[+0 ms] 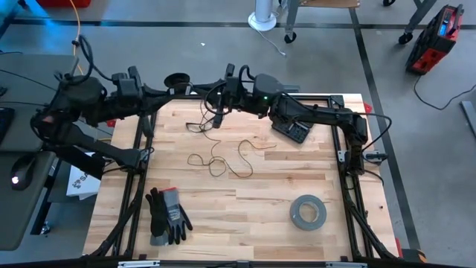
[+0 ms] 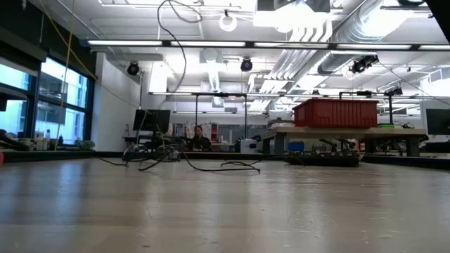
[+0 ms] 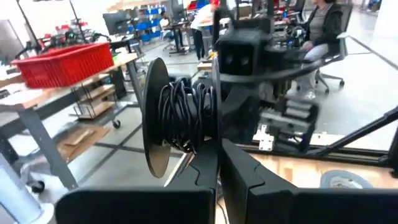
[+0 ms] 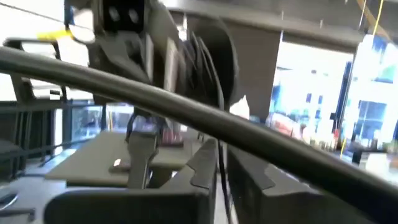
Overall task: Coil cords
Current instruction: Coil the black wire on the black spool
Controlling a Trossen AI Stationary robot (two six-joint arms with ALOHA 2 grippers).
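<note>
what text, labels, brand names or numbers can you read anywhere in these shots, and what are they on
None can be read in any view.
Paper sheet off the table's left edge: dark printed marks, too small to read.
Black keypad-like device on the table: no legible markings.
Spool held by the left gripper: no label visible.
Red bin: no visible lettering.

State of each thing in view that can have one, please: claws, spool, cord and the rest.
left claw: shut on the spool, held up at the table's far edge.
right claw: shut on the cord, close to the spool.
spool: partly wound, off the table.
cord: mostly unwound, lying in loose loops on the table.
grey tape roll: flat on the table, untouched.
gloves: lying together on the table.
</note>
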